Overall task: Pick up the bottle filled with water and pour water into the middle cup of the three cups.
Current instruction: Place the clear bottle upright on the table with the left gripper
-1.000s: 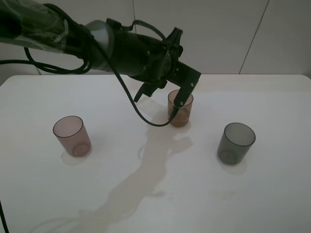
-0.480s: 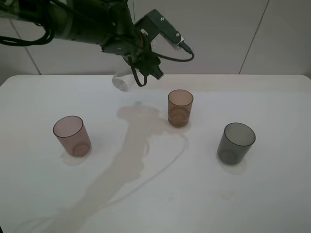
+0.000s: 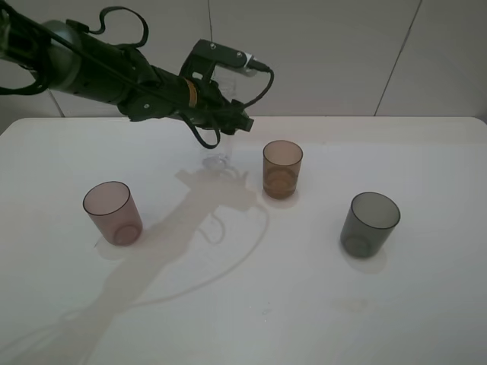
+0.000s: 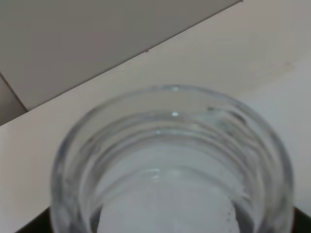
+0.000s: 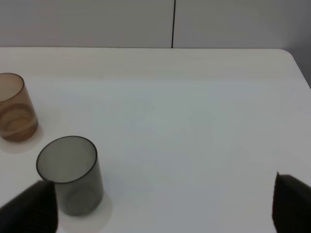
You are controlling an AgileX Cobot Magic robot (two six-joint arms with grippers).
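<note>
My left gripper [image 3: 221,119] is shut on the clear bottle [image 3: 217,150], which hangs upright under it, left of the middle cup and close to the tabletop. I cannot tell whether the bottle touches the table. The left wrist view is filled by the bottle's open threaded neck [image 4: 172,160]. The amber middle cup [image 3: 282,169] stands upright with a paler band low inside it, also visible on the amber cup [image 5: 14,108] in the right wrist view. The pinkish cup [image 3: 112,213] is at the left and the dark grey cup [image 3: 369,224] at the right. My right gripper [image 5: 160,206] stands open, near the grey cup [image 5: 70,174].
The white table [image 3: 251,304] runs back to a pale panelled wall. The left arm and its black cable [image 3: 114,68] stretch in from the upper left above the table's back edge. The table's right corner [image 5: 291,53] shows in the right wrist view.
The left arm has swung from over the amber cup back to the left. The bottle went from tipped to upright and has come down beside the cup.
</note>
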